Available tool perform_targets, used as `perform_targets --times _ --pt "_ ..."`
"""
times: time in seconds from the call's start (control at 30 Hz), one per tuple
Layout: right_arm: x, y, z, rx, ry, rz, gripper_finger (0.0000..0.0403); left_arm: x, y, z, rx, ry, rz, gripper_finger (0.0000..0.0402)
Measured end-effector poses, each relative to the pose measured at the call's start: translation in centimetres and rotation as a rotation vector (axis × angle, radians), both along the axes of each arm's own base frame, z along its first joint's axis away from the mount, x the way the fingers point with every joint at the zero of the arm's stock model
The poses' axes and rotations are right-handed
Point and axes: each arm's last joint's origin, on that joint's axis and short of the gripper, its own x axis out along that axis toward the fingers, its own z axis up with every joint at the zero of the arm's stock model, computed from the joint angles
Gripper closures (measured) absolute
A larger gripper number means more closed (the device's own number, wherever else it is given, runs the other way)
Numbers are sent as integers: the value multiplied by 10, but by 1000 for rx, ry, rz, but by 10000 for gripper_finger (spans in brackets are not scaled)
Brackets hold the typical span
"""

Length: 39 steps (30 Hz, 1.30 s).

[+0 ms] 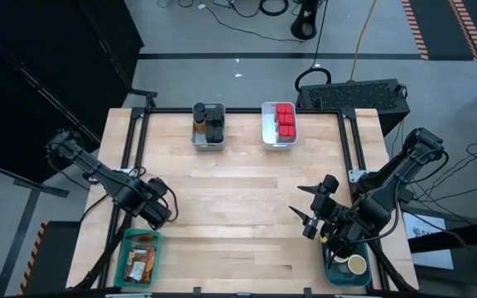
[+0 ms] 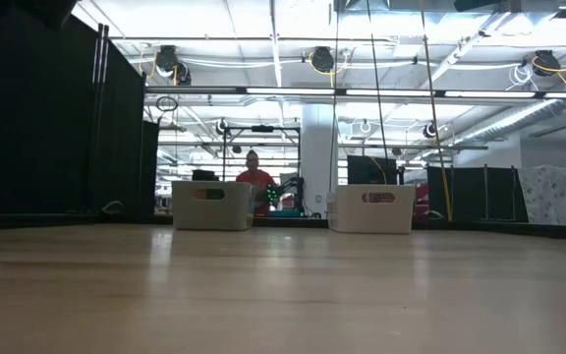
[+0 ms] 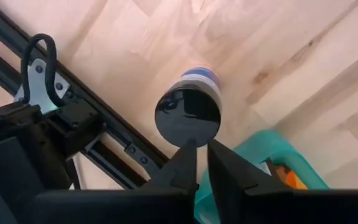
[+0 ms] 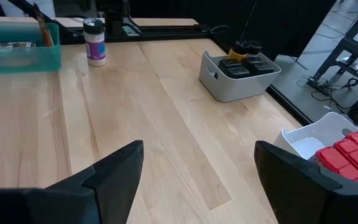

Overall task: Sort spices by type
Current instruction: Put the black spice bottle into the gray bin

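sorting looks nearly done: red tins (image 1: 286, 119), dark jars (image 1: 214, 124) and packets (image 1: 142, 257) sit binned. one jar (image 3: 188, 111) remains on the bench (image 1: 238, 207), under the clenched, empty left end effector (image 3: 197, 149). right end effector (image 4: 197, 162) released.

Pale wood surface (image 4: 166, 124) with visible grain and a smooth low sheen; jar (image 3: 191, 106) with glossy black lid mirroring light; teal bin (image 3: 278, 155) of smooth translucent plastic; grey bin (image 4: 238, 81) matt plastic; red tins (image 4: 350, 152) with satin lids; gripper fingers (image 4: 117, 171) matt black.
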Motion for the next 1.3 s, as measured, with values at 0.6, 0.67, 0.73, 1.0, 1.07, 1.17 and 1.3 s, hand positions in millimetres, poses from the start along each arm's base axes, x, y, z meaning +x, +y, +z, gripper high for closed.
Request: perform_targets --times 0.6,0.67,0.73,1.0,1.07,1.17,1.3 --pt "0 0 -1 0 23 18 112 5 11 -1 11 7 59 189" --pt "0 0 -1 0 23 19 112 9 13 -1 -1 -17 50 177" --pt "0 0 -1 0 23 19 112 9 15 -1 6 -3 52 165" --pt "0 0 -1 0 23 19 112 7 16 -1 -2 17 65 117" --pt "0 0 -1 -3 24 20 112 8 16 -1 -4 15 60 112" --pt "0 0 -1 -3 25 21 112 7 15 -1 -10 18 57 111" --pt "0 1 -1 5 33 27 112 10 13 -2 -19 -9 47 111"
